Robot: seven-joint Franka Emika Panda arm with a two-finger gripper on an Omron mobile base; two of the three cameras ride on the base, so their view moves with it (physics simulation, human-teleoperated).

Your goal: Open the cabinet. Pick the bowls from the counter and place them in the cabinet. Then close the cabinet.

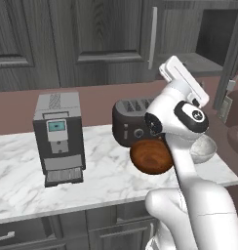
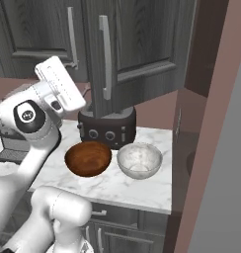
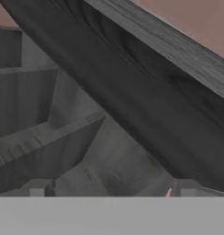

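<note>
Left base view, left to right: a coffee machine [image 1: 58, 137] is shown at centre left on the marble counter [image 1: 101, 178]; a black toaster [image 1: 133, 123] stands at centre, with the reddish-brown bowl [image 1: 150, 156] just in front of it and the pale bowl [image 1: 203, 149] partly hidden behind the white arm at right. The cabinet [image 1: 106, 39] fills the upper frame, its silver handle [image 1: 152, 38] seen at upper centre right.

Right base view: the right-hand door [image 2: 137, 49] is seen swung out over the toaster — the opening step is judged partly done. Both bowls remain on the counter, at lower centre, just beside each other.

Hand view: the gripper [image 3: 111, 188] is presented with its fingertips [image 3: 38, 187] spread wide at the bottom edge and nothing between them; shelved interior is seen at left, a door edge running diagonally across.

The next move is judged to call for swinging the cabinet door further open.
</note>
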